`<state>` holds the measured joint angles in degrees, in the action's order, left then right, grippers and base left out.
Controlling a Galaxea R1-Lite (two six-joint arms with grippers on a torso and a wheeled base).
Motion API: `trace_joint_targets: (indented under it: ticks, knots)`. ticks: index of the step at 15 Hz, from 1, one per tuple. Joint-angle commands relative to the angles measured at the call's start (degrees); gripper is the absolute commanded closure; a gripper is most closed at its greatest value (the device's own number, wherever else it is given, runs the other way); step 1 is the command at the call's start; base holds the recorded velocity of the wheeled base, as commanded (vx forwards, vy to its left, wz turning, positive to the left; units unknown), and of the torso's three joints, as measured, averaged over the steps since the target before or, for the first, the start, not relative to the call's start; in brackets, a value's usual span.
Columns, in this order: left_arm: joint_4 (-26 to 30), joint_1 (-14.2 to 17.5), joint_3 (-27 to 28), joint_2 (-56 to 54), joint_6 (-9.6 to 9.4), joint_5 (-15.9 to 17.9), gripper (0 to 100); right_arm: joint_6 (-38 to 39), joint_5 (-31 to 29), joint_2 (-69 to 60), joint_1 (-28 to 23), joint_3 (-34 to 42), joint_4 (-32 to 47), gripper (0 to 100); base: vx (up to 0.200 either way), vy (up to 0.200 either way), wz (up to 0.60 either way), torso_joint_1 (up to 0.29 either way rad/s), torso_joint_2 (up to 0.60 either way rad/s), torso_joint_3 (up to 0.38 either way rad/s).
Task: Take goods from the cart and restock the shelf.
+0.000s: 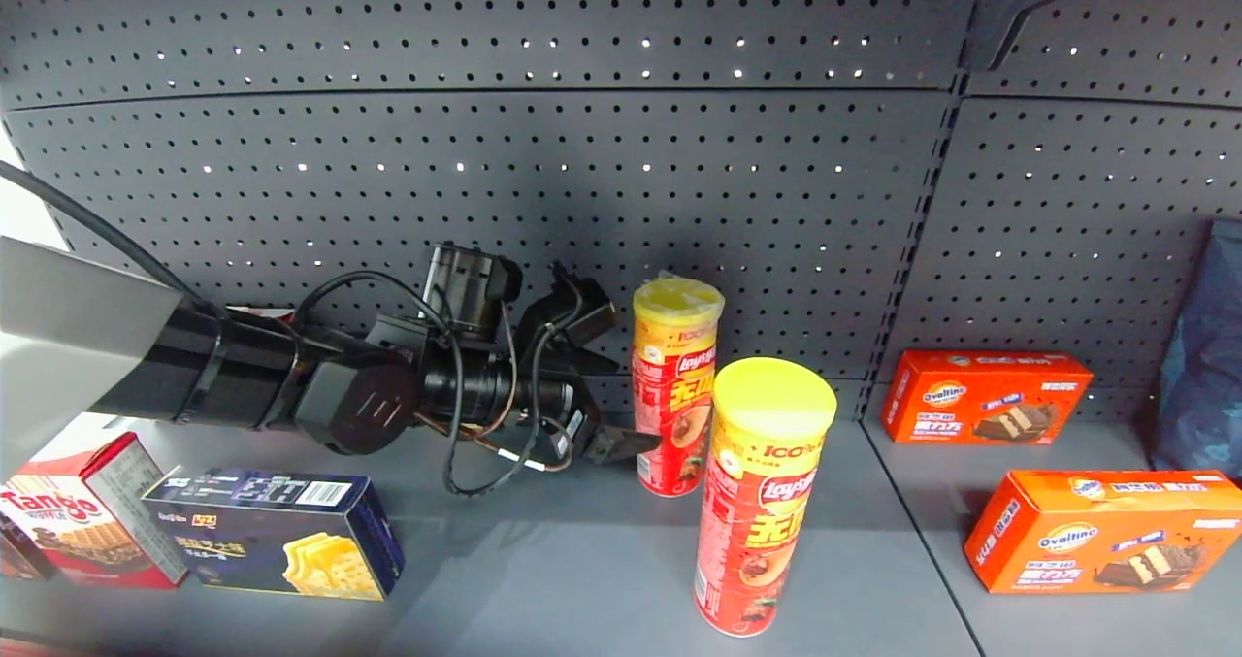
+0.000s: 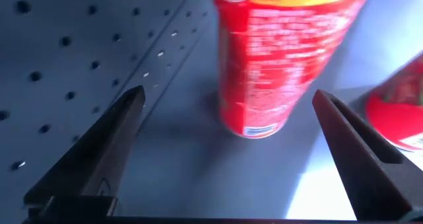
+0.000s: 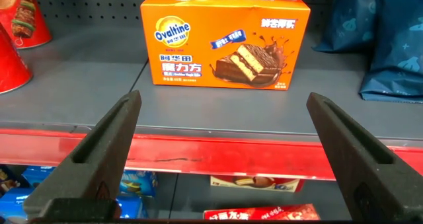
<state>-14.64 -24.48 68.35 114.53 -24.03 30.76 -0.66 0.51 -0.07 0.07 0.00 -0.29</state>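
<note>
In the head view my left gripper (image 1: 621,441) hangs low over the grey metal shelf (image 1: 543,560), just beside the rear red cylindrical crisp can with a yellow lid (image 1: 676,385). My left wrist view adds that its fingers are spread wide, with the can upright beyond the tips and untouched. My right wrist view shows my right gripper (image 3: 223,100) spread wide too, facing an orange cardboard wafer box (image 3: 225,42) on the shelf.

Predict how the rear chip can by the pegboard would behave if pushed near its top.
The rear chip can stands tall on a narrow base, so it would probably tip. Once down, its round body would likely roll. Its smooth wall may slip from a loose grip.
</note>
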Motion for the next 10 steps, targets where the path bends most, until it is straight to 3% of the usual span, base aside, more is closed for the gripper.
trace_joint_targets:
  ticks: [1,6,10]
  knots:
    - [0.1,0.0,0.1,-0.3,0.12,-1.5,0,0.0,0.0,0.1,0.0,0.0,-0.1,0,0.0,0.0,0.0,0.0,0.0,0.0]
    - [0.1,0.7,0.0,-0.3,0.65,-5.6,0,0.0,0.0,0.1,0.0,0.0,0.0,0,0.0,0.0,0.0,0.0,0.0,0.0]
    - [0.1,1.4,-0.1,-0.3,0.65,-6.5,0,0.0,0.0,0.1,0.0,0.0,0.0,0,0.0,0.0,0.0,0.0,0.0,0.0]
